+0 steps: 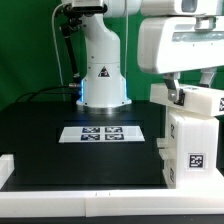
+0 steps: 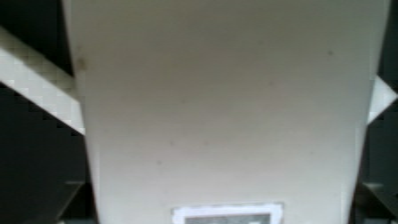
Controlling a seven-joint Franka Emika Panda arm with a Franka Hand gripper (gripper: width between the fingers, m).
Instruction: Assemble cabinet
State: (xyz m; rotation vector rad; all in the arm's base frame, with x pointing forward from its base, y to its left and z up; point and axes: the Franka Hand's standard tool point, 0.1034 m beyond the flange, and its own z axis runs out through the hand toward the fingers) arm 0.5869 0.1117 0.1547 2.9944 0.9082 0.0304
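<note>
The claw (image 1: 172, 97), half hidden behind the cabinet body (image 1: 193, 140), grasps its top panel (image 1: 190, 99).

White glossy arm (image 1: 100, 60), black cables (image 1: 66, 45)

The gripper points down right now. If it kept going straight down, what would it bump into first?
Most likely the white cabinet piece right under the gripper. In the wrist view that white panel fills nearly the whole picture, so it looks very close; they already touch.
</note>
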